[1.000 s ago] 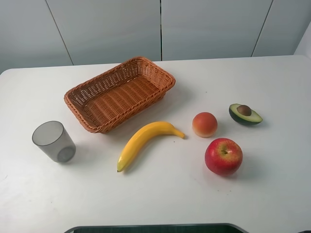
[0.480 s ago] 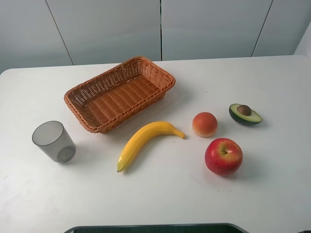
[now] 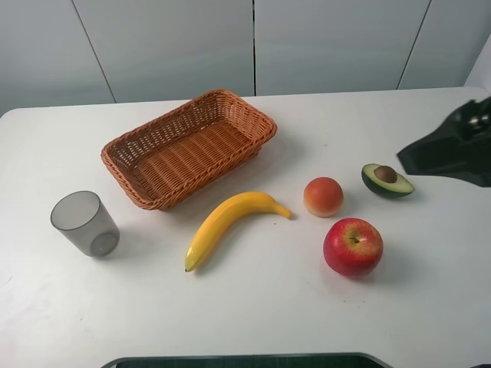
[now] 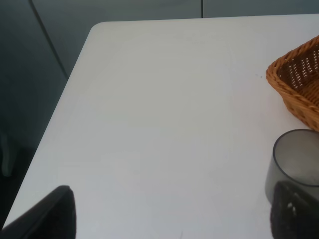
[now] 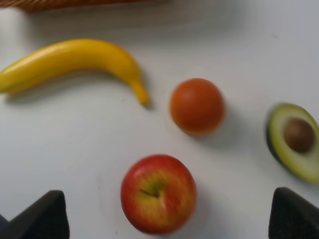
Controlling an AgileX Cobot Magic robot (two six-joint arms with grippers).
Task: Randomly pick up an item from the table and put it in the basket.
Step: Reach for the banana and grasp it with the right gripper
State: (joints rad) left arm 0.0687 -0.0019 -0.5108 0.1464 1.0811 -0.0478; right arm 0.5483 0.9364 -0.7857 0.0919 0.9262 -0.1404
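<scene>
banana (image 3: 230, 221) lying flat on table (image 3: 253, 307), just in front of basket (image 3: 188, 149), not touching | peach (image 3: 323, 196) near its tip; apple (image 3: 353, 247) and avocado half (image 3: 387, 181) further right | right gripper (image 5: 164, 215) near avocado half, jaws apart | left gripper (image 4: 169, 219) jaws apart; grey cup (image 4: 296, 164) beside one finger

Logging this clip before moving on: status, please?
Left gripper open, empty. Right gripper open, empty, by the avocado. Banana lies on the table beside the basket, untouched. Nothing on top of it.
</scene>
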